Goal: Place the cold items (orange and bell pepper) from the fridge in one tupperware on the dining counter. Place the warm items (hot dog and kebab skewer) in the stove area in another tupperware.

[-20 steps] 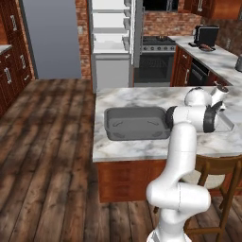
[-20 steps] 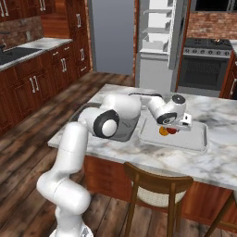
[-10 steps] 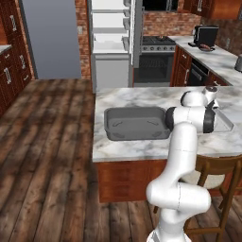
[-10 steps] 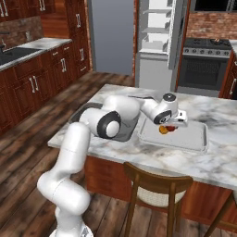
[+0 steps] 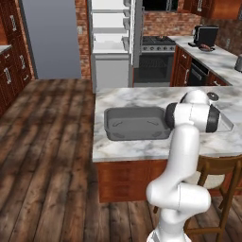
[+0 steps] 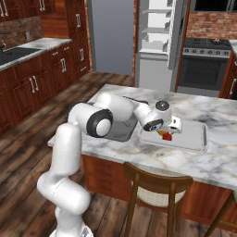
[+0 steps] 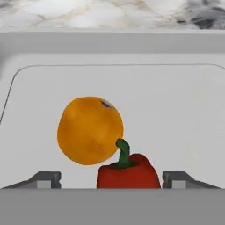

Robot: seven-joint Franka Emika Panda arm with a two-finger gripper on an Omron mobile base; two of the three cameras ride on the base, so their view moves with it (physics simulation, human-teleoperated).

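Observation:
A light grey tupperware [image 7: 110, 41] lies under my gripper [image 7: 112, 180] on the dining counter. In it rests an orange [image 7: 90, 130], with a red bell pepper [image 7: 128, 173] touching its near side. The gripper is open just above the pepper, and its fingertips [image 7: 44, 179] stand apart from the pepper on both sides. From the right base, the gripper [image 6: 173, 126] hovers over the left part of this tupperware [image 6: 196, 139], above the bell pepper [image 6: 167, 137]. A dark grey tupperware [image 5: 137, 124] sits empty beside it. I cannot make out the hot dog or the kebab skewer.
The open fridge [image 5: 111, 42] and the stove [image 5: 158, 45] stand beyond the counter. A small reddish thing [image 5: 205, 47] lies on the far right counter by a dark appliance. A wooden chair [image 6: 157, 185] stands at the counter's near edge.
The open jaws have moved over the bell pepper, which lies in the light tupperware against the orange. The arm has moved left and towards the near side.

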